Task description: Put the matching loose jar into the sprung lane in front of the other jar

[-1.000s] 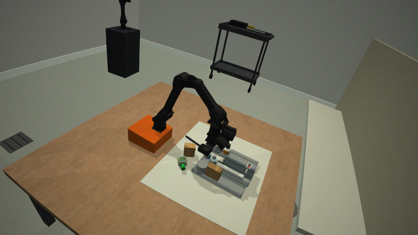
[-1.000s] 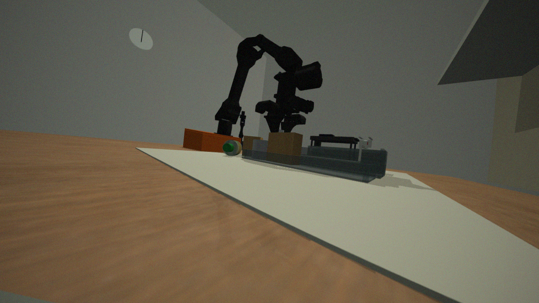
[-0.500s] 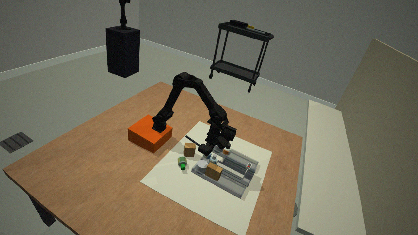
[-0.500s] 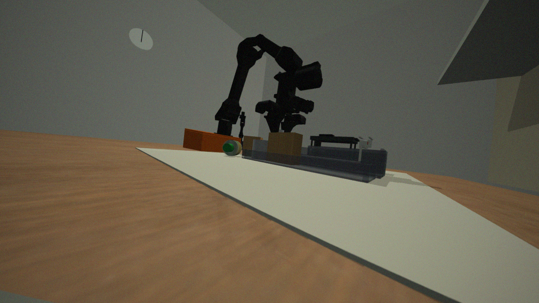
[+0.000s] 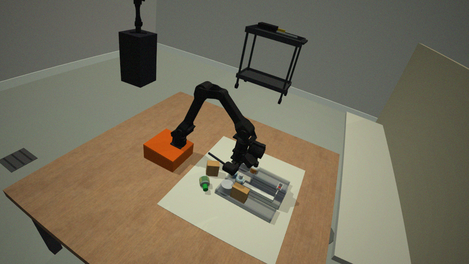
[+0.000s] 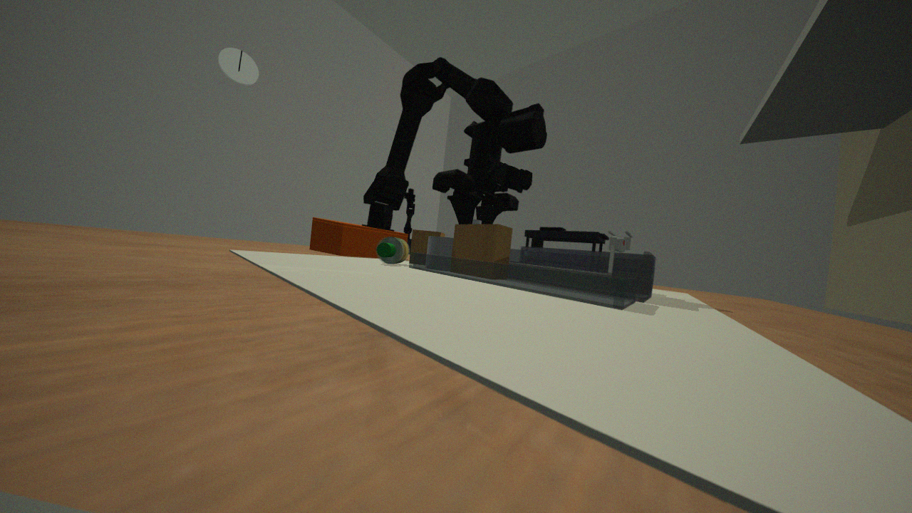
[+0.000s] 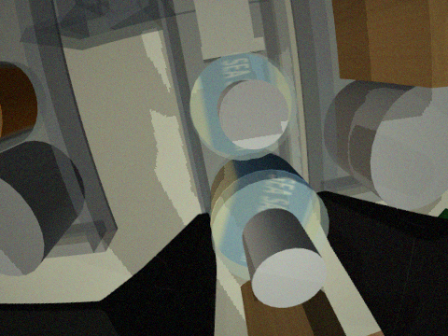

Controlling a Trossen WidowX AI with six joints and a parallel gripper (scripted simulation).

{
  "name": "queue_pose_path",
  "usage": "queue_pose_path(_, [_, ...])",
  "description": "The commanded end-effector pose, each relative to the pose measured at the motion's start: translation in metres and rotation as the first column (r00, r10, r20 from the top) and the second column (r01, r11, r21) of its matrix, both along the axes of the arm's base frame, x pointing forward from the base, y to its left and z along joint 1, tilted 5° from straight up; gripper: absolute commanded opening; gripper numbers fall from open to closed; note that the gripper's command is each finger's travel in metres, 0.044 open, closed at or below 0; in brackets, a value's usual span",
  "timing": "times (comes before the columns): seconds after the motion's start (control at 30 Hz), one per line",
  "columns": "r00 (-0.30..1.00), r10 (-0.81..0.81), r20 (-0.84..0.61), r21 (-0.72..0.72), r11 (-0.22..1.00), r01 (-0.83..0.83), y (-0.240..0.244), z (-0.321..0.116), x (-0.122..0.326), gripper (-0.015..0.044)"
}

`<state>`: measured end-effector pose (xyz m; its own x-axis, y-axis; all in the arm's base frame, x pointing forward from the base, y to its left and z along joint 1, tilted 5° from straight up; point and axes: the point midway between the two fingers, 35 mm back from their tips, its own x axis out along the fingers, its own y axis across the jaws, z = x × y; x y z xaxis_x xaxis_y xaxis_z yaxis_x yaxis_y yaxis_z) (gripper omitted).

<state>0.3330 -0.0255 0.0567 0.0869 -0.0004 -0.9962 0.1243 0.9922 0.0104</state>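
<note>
The claw (image 5: 236,172) (image 6: 477,221) (image 7: 264,213) is clamped on the front jar (image 5: 233,175) (image 7: 271,233), at the front end of the middle lane (image 7: 184,112). The other jar (image 5: 240,178) (image 7: 243,107) stands in this lane, directly behind; both show "SEA" letters. If the two jars touch, or the front one is on the lane floor, I cannot tell. The white strip (image 5: 259,191) (image 7: 229,28) is behind the back jar.

In the top view, the mat (image 5: 213,213) (image 6: 510,357) lies toward the right corner of the bench (image 5: 81,170) (image 6: 191,357). The orange box (image 5: 168,147) (image 6: 350,239) sits nearer to the upper-left edge. Between this box and the lanes, the green bottle (image 5: 204,181) (image 6: 390,249) lies on its side.
</note>
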Motion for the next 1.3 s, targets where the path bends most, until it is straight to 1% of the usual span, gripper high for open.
queue_pose_path(0.0, [1.0,0.005,0.029,-0.002,1.0,-0.004,-0.0006,0.0039,0.0084,0.0])
queue_pose_path(1.27, [1.0,0.005,0.029,-0.002,1.0,-0.004,-0.0009,-0.0012,0.0113,0.0])
